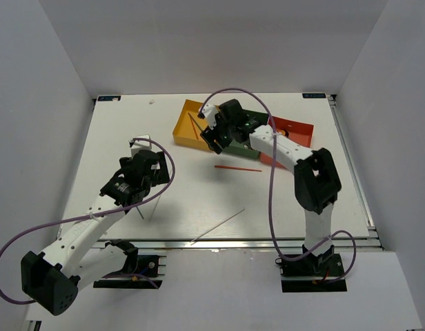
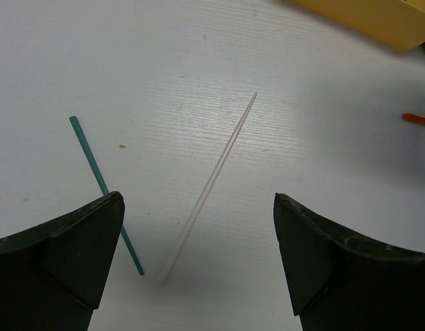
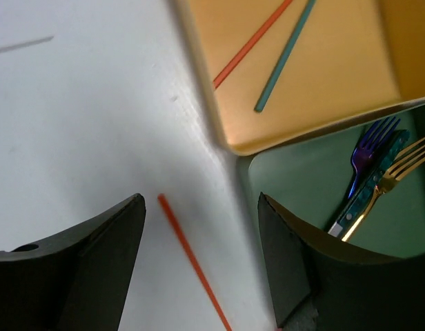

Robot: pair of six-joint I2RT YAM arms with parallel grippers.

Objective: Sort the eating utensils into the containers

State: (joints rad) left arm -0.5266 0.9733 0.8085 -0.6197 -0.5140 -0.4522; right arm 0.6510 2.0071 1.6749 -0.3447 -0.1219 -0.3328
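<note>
Two chopsticks in left tray, forks in middle tray, one chopstick on table before them, another pair nearer

— What sits on the white table?
— The yellow tray. The dark green tray is against its right side, and the red-orange tray is beyond that.
— Anything loose?
— A red chopstick lies near the dark green tray's front. A pale chopstick and a green chopstick lie well apart from it, toward the near edge.
</note>
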